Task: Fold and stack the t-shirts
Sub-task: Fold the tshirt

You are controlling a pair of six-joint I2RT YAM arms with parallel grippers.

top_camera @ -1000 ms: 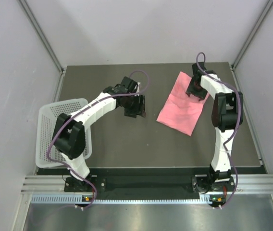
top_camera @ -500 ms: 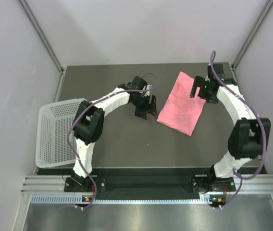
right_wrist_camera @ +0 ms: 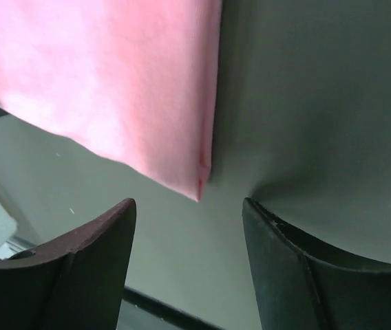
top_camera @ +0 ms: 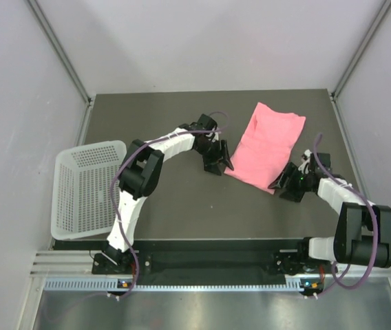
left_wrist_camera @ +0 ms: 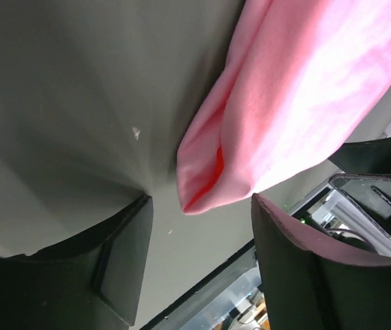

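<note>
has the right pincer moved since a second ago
Yes. The right pincer has come down from over the far half of the salmon-pink t-shirt toward the table's near edge, now by the shirt's near corner.

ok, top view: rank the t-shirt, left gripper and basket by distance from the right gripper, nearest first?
1. t-shirt: its near corner lies right at the right gripper, with the rest spreading toward the back of the table.
2. left gripper: at the shirt's other near corner, toward the table's middle.
3. basket: farthest, at the table's left edge.
</note>
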